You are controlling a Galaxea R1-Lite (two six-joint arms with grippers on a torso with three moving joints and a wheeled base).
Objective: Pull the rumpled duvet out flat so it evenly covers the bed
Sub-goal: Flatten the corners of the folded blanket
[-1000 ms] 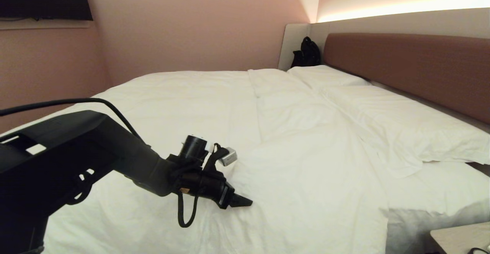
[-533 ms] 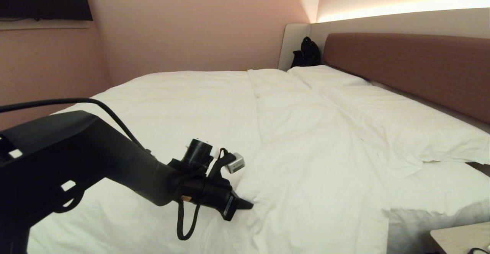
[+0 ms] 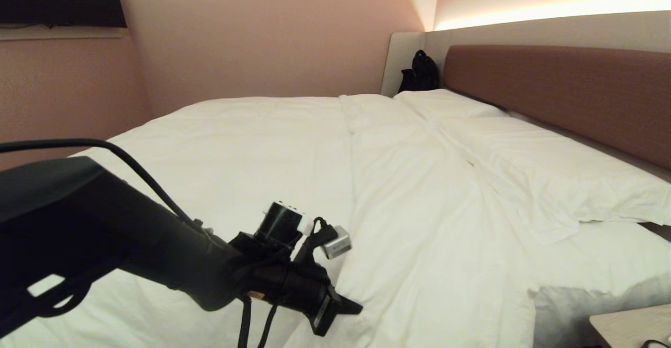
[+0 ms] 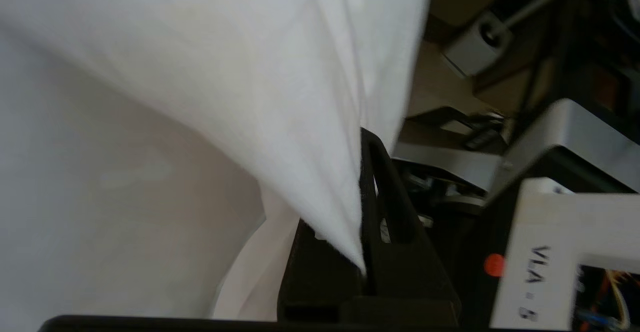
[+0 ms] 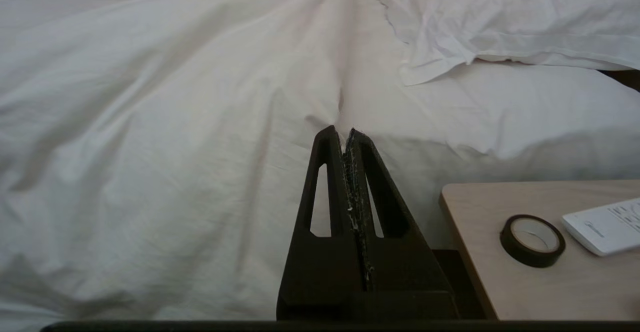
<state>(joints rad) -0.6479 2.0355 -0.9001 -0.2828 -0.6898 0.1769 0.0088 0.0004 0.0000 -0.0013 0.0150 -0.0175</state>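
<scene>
— Pink walls and a lit strip above the reddish-brown headboard (image 3: pixel 566 96) frame the scene. What is seen on the bed (image 3: pixel 603 253)?

— It is covered by the white duvet (image 3: pixel 251 149), which is spread from the far side to the near edge, with a long crease running down its middle. Two flat pillows (image 3: pixel 550 159) are laid along the headboard, and a dark bag (image 3: pixel 419 73) is propped in the far corner.

— Where is the left gripper (image 3: pixel 348 307) found?

— Low at the near side of the bed, with the black arm stretched in from the left. In the left wrist view the left gripper (image 4: pixel 361 252) is seen clamped on a fold of duvet (image 4: pixel 250 97), the cloth being pinched between the pressed-together fingers (image 4: pixel 395 222) and lifted into a peak.

— And the right gripper (image 5: pixel 346 137)?

— It is held just off the bed's edge, jaws pressed together on nothing, beside a wooden side table (image 5: pixel 500 282) on which a roll of black tape (image 5: pixel 532 239) and a white remote (image 5: pixel 605 224) are laid.
</scene>
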